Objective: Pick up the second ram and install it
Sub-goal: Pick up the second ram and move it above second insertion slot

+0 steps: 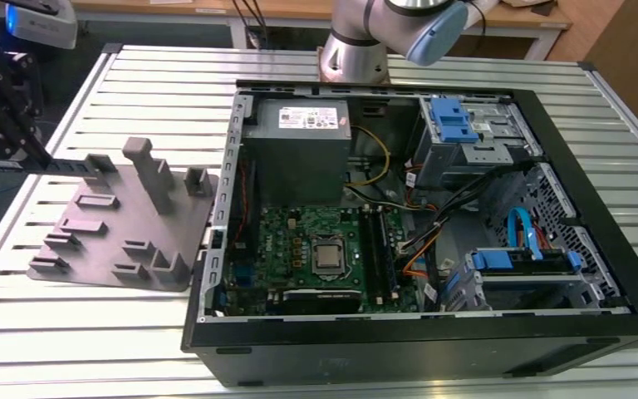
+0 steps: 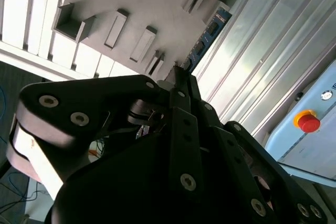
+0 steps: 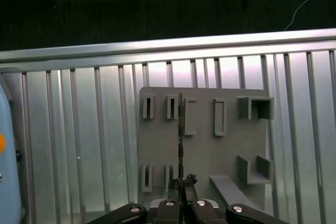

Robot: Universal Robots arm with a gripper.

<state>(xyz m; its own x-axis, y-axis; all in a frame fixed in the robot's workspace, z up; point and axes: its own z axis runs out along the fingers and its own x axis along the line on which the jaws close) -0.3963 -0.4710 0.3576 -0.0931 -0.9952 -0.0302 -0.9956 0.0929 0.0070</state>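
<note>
Tool (image 3: 181,205) is closed on the second ram (image 3: 180,129), gripping it around the middle. In the first wrist view the stick is edge-on, a thin dark line running out over the grey holder plate (image 3: 210,150), between two of the plate's raised slot brackets. Cannot tell if it touches the plate.

In the second wrist view the second ram (image 2: 209,38) pokes out from the tool (image 2: 181,80) tips alongside the holder plate's edge.

In the exterior view the tool (image 1: 26,158) is at the holder plate's (image 1: 120,224) outer end, with the second ram (image 1: 70,165) held level over that end.

The open PC case (image 1: 408,349) lies just beside the holder plate, on the side away from the tool. Inside it:
- motherboard (image 1: 296,241)
- power supply (image 1: 296,125)
- blue-latched drive cage (image 1: 452,125)
- loose cables (image 1: 452,199)
- long black slots (image 1: 384,249) on the motherboard's side farther from the holder plate

Plate and case both sit on the slatted metal surface (image 1: 76,332). The arm base (image 1: 352,50) stands beyond the case, well apart from the holder plate.
</note>
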